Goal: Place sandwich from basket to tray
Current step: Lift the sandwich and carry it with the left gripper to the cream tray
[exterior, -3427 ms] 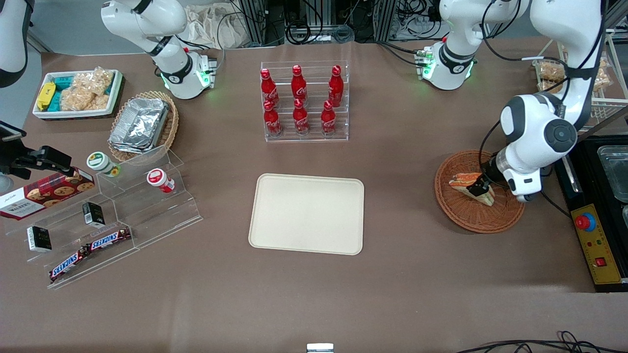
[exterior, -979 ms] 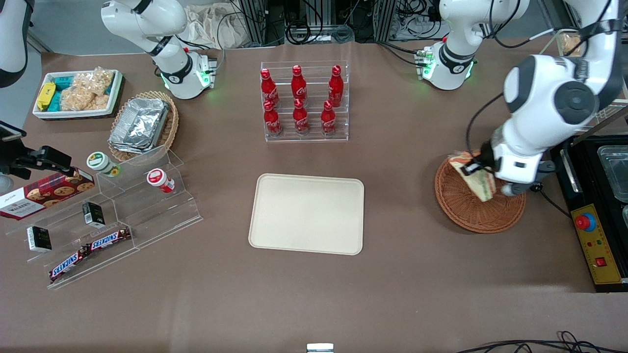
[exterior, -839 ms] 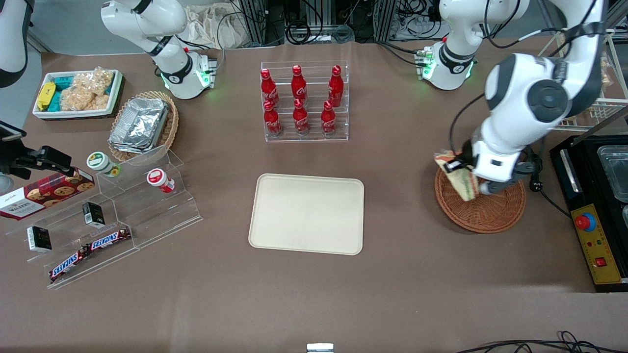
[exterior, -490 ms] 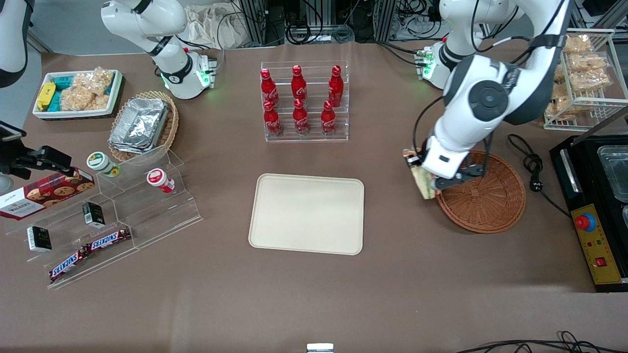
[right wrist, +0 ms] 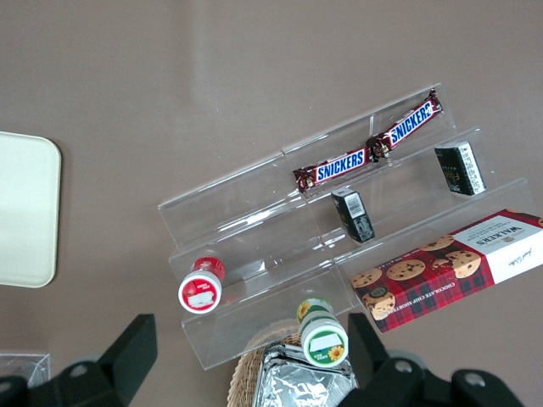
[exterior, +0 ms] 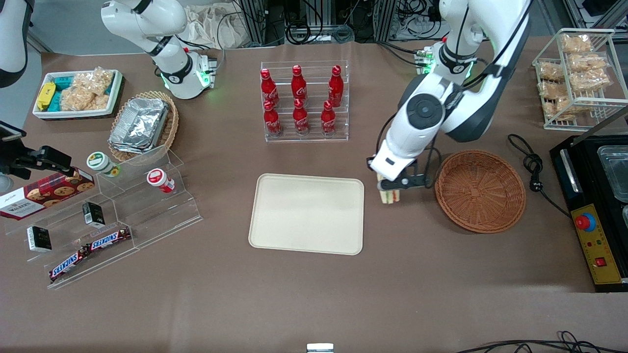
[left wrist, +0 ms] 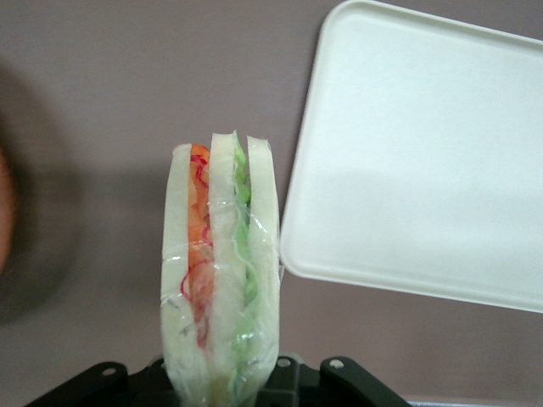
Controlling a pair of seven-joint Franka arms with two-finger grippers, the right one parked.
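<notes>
My gripper (exterior: 388, 190) is shut on the sandwich (exterior: 390, 196), a wrapped wedge with white bread and orange and green filling. It hangs above the bare table between the tray (exterior: 306, 214) and the round reddish-brown basket (exterior: 480, 190), close to the tray's short edge. Nothing lies in the basket. In the left wrist view the sandwich (left wrist: 219, 280) stands on edge in the gripper (left wrist: 222, 377), with the cream tray (left wrist: 424, 170) beside it and nothing on the tray. The sandwich hangs below the fingers.
A clear rack of red bottles (exterior: 304, 100) stands farther from the front camera than the tray. A stepped acrylic shelf (exterior: 122, 211), an oval basket with foil containers (exterior: 142, 125) and a white snack bin (exterior: 76, 93) lie toward the parked arm's end. A black cable (exterior: 532, 166) and a black appliance (exterior: 598, 211) sit beside the basket.
The gripper lifted the sandwich out of the basket and carried it sideways toward the tray. The basket now holds nothing.
</notes>
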